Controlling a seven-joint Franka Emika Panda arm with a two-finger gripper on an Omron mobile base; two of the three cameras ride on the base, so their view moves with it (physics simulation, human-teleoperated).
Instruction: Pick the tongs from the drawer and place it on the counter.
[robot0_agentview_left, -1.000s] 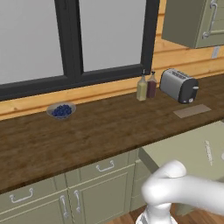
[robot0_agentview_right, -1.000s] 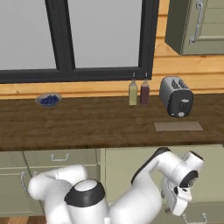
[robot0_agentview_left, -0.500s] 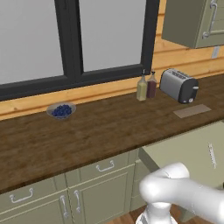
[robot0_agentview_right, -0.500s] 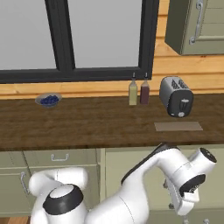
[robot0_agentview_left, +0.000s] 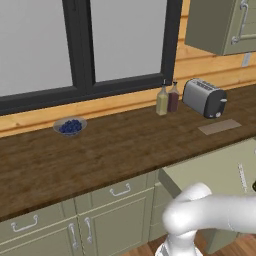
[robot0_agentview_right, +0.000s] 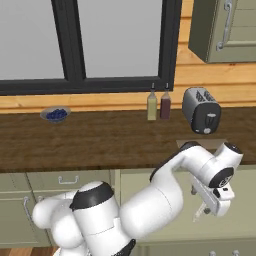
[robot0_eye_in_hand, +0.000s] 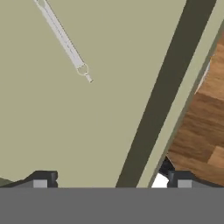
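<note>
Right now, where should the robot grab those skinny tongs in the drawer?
Probably mid-shaft, from straight above. The tongs lie flat on the drawer floor, apart from its walls, so both long sides are free too. The gripper is open; its fingers should straddle the thin width, away from the small ring end.

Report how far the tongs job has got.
Done: the drawer stands open. In hand: the gripper hangs open above the drawer's floor, and the tongs lie off to one side, ungrasped. Left: line up over the tongs, grasp, lift, and set them on the counter.
</note>
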